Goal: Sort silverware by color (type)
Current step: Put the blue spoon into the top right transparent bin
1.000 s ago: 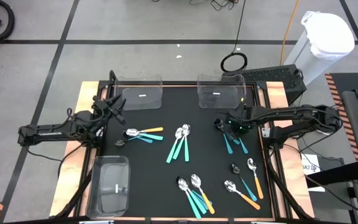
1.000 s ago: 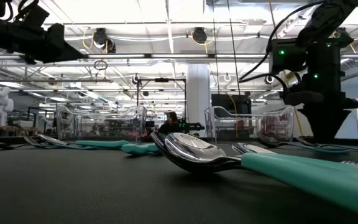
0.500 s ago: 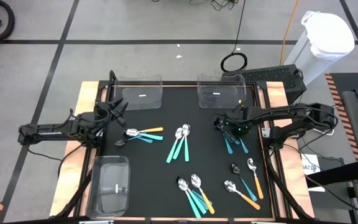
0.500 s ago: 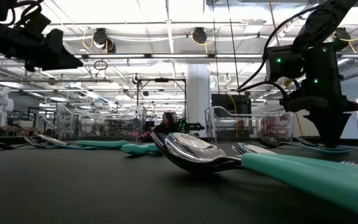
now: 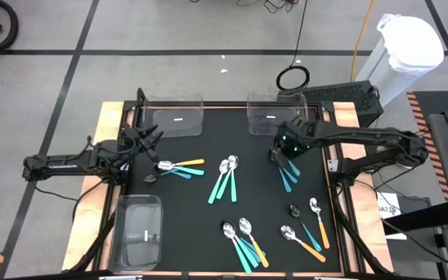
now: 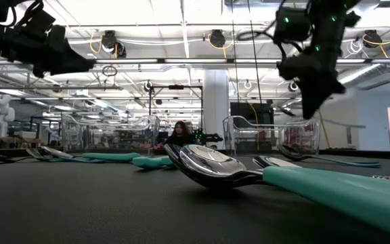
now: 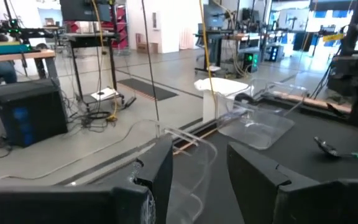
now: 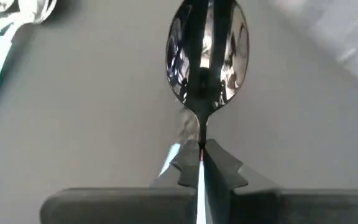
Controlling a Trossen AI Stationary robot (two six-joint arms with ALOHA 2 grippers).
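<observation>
Several spoons with shiny bowls and teal or orange handles lie in groups on the black mat: [image 5: 179, 167], [image 5: 226, 179], [image 5: 243, 241], [image 5: 306, 233], and two teal ones [image 5: 288, 180] just below my right gripper. My right gripper [image 5: 283, 153] hangs above the mat in front of the far clear bin [image 5: 274, 115], pointing steeply down, shut on one spoon [image 8: 207, 46]. My left gripper [image 5: 150, 137] waits open and level beside the far-left bin [image 5: 176, 117], nothing between its fingers [image 7: 160, 174]. My right gripper pinches the spoon's thin neck [image 8: 201, 138], just behind the bowl, between its two fingertips. The fingers come from above, slanting down, and lie along the spoon. The bowl sticks out past the fingertips and a pale blue-green handle runs back between them. The spoon is lifted clear of the mat.
A third clear bin [image 5: 138, 233] stands at the near left. Wooden rails [image 5: 92, 202] frame the mat. A blue-handled spoon with a dark bowl [image 5: 293, 209] lies among the right-hand spoons. The mat's middle between the spoon groups is bare. A person sits in the room beyond [image 6: 179, 130].
My right gripper, down at the teal spoons on the mat, has shut on one and risen with it, drifting toward the far edge. That spoon is now lifted clear; the other spoons have stayed put.
</observation>
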